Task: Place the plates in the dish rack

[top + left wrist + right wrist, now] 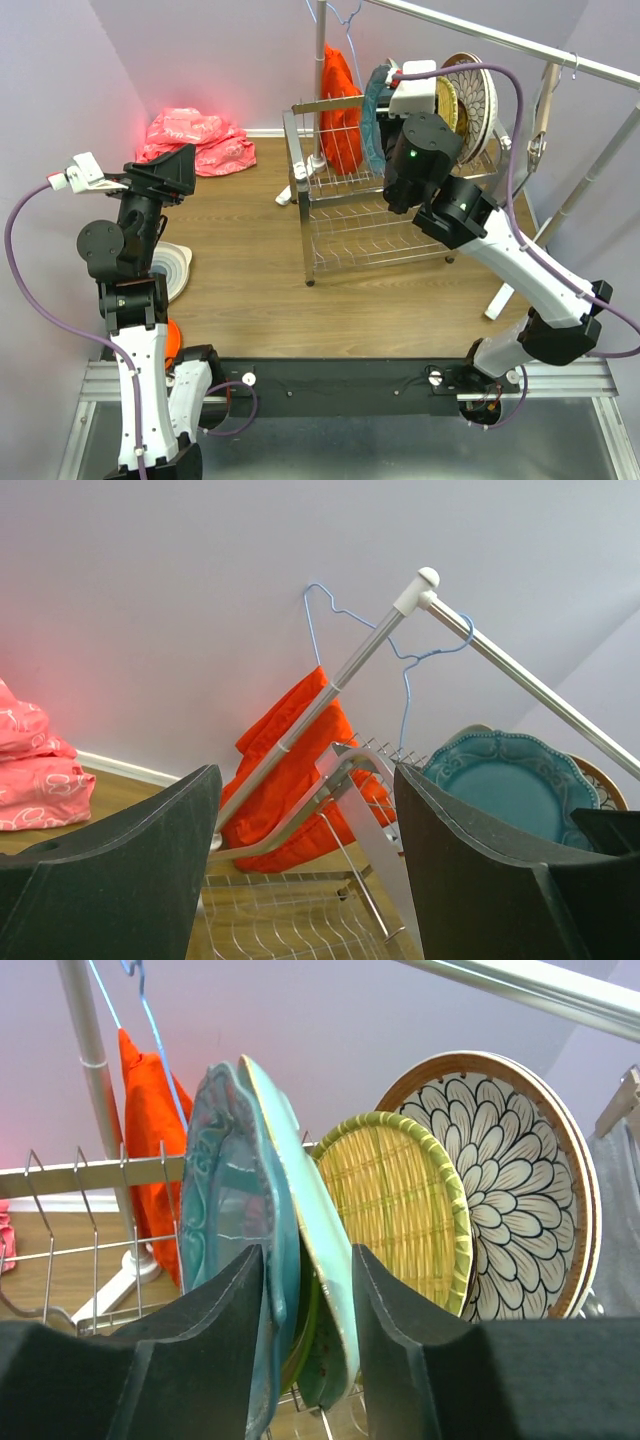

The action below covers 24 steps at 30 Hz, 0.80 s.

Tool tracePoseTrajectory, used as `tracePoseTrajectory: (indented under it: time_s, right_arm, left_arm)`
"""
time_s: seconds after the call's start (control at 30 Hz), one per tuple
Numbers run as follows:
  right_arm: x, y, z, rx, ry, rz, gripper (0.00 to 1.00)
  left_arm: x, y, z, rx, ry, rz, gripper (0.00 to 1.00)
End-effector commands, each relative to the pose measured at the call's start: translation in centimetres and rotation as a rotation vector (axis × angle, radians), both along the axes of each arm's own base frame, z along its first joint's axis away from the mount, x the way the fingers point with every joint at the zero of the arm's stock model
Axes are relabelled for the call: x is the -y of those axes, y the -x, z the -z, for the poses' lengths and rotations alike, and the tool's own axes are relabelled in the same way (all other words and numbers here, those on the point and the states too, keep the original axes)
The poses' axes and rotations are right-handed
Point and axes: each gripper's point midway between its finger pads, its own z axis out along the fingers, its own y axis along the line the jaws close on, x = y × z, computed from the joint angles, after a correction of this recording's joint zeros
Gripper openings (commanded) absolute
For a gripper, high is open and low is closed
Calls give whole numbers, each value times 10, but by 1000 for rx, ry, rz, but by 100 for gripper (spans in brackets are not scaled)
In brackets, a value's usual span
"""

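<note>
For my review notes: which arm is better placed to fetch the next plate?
Probably left: left end effector open and empty, unracked plates beside its base; right end effector straddles racked teal plates.

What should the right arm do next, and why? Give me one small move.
Probably widen the right gripper a little and draw it straight back. Its jaws straddle the teal plate and the pale green plate beside it, both standing on edge in the dish rack, so a sideways pull could tip them.

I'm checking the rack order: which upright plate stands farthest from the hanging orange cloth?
The white petal-patterned plate with the brown rim; the woven yellow plate and teal scalloped plate stand between it and the orange cloth.
</note>
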Motion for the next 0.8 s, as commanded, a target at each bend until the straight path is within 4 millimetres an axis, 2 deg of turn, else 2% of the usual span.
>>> tracePoseTrajectory:
  time_s: [0.0, 0.13, 0.3, 0.63, 0.77]
  right_arm:
    - [1, 4, -17, 39, -39, -39, 50]
    - [-9, 6, -26, 55, -7, -112, 54]
    - [-21, 12, -48, 98, 30, -211, 56]
    - [-21, 18, -76, 172, 96, -264, 64]
    - [-29, 22, -89, 220, 185, -337, 65]
  left_arm:
    - [2, 1, 3, -1, -9, 17, 78]
    - [2, 0, 1, 2, -10, 17, 78]
    - [3, 0, 2, 2, -11, 20, 78]
    - [2, 0, 5, -8, -20, 15, 78]
    - [1, -3, 10, -27, -29, 10, 78]
